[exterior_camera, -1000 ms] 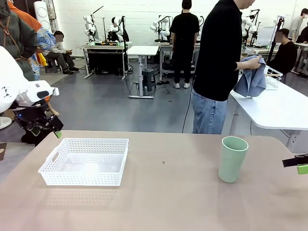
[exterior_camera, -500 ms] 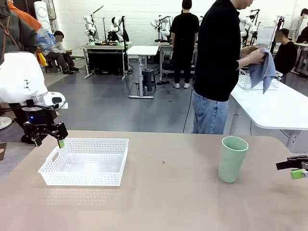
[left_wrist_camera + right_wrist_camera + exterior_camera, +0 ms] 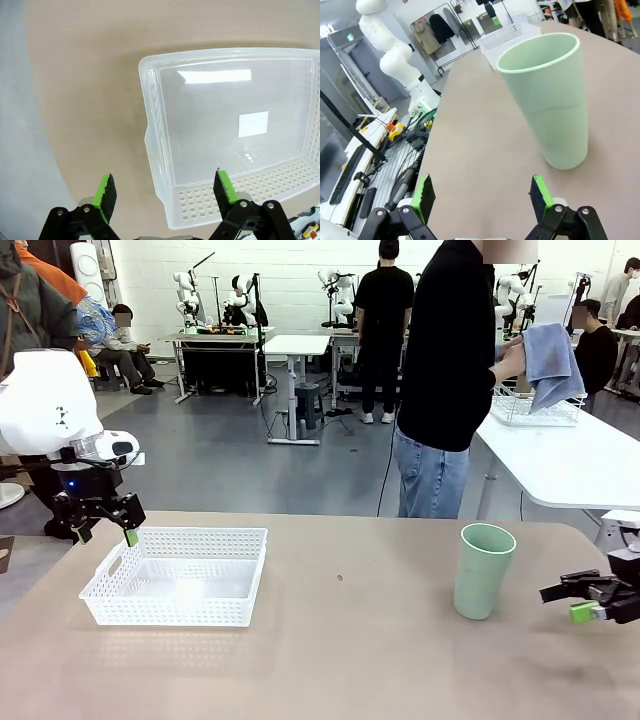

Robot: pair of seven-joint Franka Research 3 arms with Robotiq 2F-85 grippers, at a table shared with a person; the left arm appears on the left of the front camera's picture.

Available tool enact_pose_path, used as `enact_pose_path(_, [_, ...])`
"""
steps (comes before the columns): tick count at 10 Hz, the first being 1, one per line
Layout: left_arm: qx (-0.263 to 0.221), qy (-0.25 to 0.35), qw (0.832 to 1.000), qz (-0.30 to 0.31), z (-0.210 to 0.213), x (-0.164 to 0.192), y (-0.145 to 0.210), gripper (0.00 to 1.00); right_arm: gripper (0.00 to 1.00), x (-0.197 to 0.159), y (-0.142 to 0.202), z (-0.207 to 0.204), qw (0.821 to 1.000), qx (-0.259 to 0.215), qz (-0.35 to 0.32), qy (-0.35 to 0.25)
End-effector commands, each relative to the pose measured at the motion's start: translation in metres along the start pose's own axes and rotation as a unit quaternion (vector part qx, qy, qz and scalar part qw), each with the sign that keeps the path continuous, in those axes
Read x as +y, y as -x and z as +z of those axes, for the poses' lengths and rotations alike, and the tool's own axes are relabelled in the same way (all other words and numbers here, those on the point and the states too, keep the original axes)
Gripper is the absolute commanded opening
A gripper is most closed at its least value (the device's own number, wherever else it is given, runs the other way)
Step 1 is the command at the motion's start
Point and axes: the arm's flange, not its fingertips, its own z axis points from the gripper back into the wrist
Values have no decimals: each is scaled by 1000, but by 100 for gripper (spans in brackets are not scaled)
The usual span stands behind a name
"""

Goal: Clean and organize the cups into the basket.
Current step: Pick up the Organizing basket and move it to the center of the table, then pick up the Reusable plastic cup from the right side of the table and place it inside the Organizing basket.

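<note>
A pale mint green cup stands upright on the tan table, right of the middle. It fills the upper right of the right wrist view. My right gripper hovers open just to the cup's right, low over the table, nothing between its fingers. The white perforated basket sits empty at the table's left. My left gripper hangs open above the basket's left end. In the left wrist view the gripper has one finger over bare table and the other over the basket's wall.
A person in a black top stands behind the table's far edge, holding a blue cloth over a neighbouring white table. On it sits a white wire rack. The basket and my left arm lie far off in the right wrist view.
My left gripper has come down a little and turned, near the basket's left end. My right gripper has come in from the right edge toward the cup. The person raised the cloth.
</note>
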Motion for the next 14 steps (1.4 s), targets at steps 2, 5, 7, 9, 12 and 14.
enact_pose_path(2, [4,-1,1000,2,1,2,2,100,100,-26,-3,-14,1000,-2,12,0])
enact_pose_path(5, [4,-1,1000,2,1,2,2,100,100,-34,-6,-16,993,18,71,91])
enact_pose_path(7, [4,-1,1000,2,1,2,2,100,100,-37,-10,-19,987,35,95,122])
enact_pose_path(9, [4,-1,1000,2,1,2,2,100,100,-46,-16,-19,981,13,109,157])
enact_pose_path(12, [4,-1,1000,2,1,2,2,100,100,-54,-25,-23,981,-11,108,159])
enact_pose_path(14, [4,-1,1000,2,1,2,2,100,100,-53,-25,-12,984,3,98,147])
